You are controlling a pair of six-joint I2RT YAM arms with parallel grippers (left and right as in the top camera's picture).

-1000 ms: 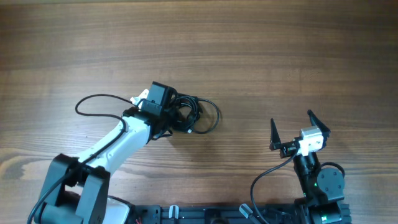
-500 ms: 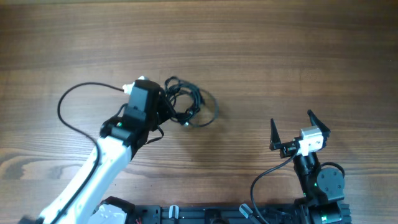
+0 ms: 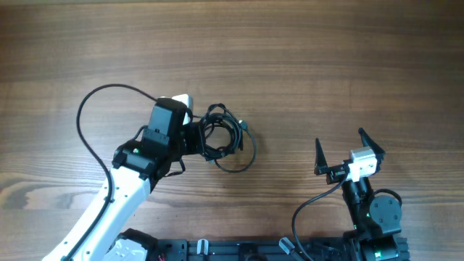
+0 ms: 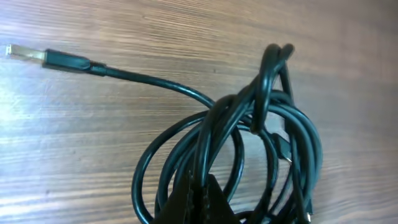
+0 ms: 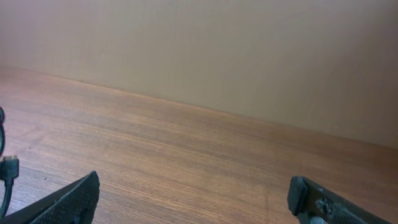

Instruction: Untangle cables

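The cables (image 3: 226,136) are a knotted bundle of thin black cords held up above mid-table, with one loose loop hanging toward the front. My left gripper (image 3: 197,138) is at the bundle's left side, shut on several strands of it. In the left wrist view the coils (image 4: 249,143) rise above the closed fingertips (image 4: 200,198), and one cord runs left to a plug end (image 4: 59,59) in the air above the wood. My right gripper (image 3: 341,150) is open and empty near the front right, well apart from the bundle. A bit of cord shows at the left edge of the right wrist view (image 5: 6,171).
The left arm's own thick black wire (image 3: 98,109) arcs over the table left of the bundle. The right arm's wire (image 3: 308,210) loops near its base at the front edge. A plain wall (image 5: 217,50) stands beyond the wooden table.
My left gripper moved up, carrying the bundle with it. The bundle's loose loop has shifted. The right arm has not moved.
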